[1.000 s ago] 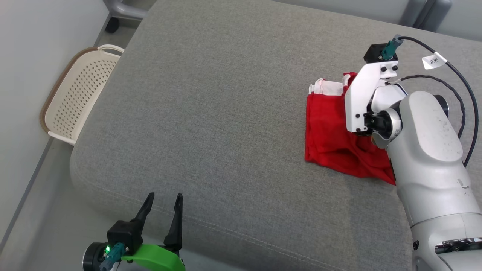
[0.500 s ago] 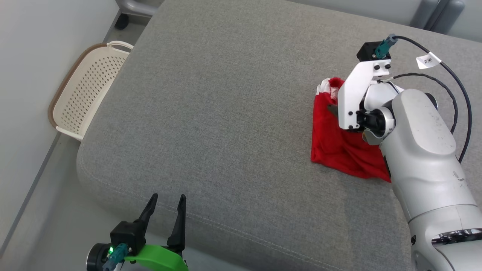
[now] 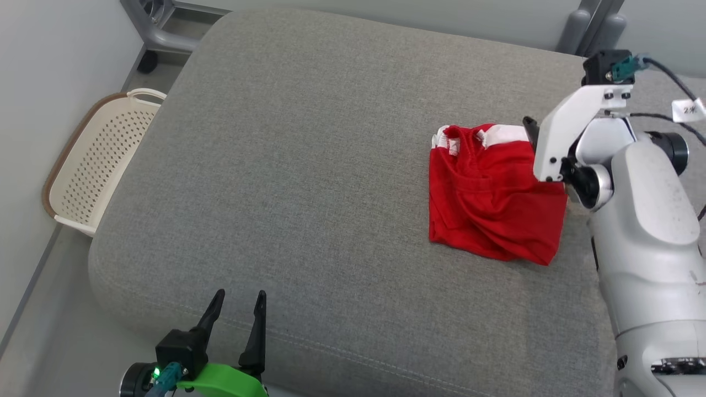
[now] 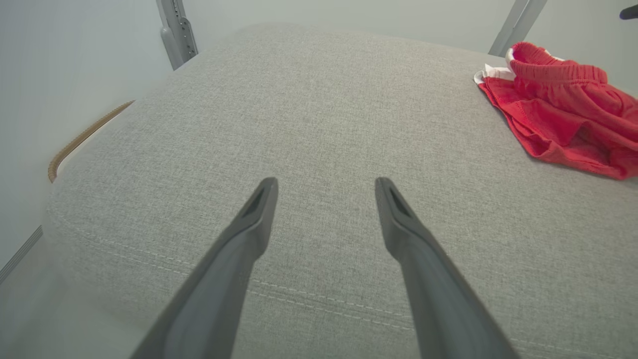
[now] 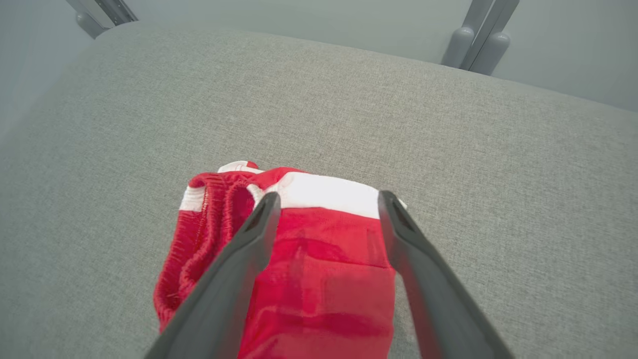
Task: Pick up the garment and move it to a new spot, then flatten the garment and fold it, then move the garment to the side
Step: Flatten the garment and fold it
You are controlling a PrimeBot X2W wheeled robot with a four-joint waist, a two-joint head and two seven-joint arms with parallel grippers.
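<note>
The garment [image 3: 491, 204], red shorts with a white band, lies folded in a rough square on the right part of the grey cushion [image 3: 309, 165]. It also shows in the left wrist view as a red garment [image 4: 558, 119] at the far right. My right gripper [image 5: 326, 199] hangs open just over the garment [image 5: 324, 279], near its white-banded far edge, gripping nothing. In the head view its white bracket hides most of the fingers. My left gripper [image 3: 240, 298] stands open and empty at the cushion's near edge, far to the left of the garment. In its own view the left gripper [image 4: 326, 182] points across bare cushion.
A cream perforated basket [image 3: 94, 160] stands on the floor by the wall, left of the cushion. Grey metal frame legs [image 3: 154, 27] rise behind the cushion's far corners. My right forearm [image 3: 645, 231] covers the cushion's right edge.
My right gripper has opened, let go of the garment, and drawn back to the right of it. The garment now lies rumpled. The head camera has shifted. The left gripper stays put.
</note>
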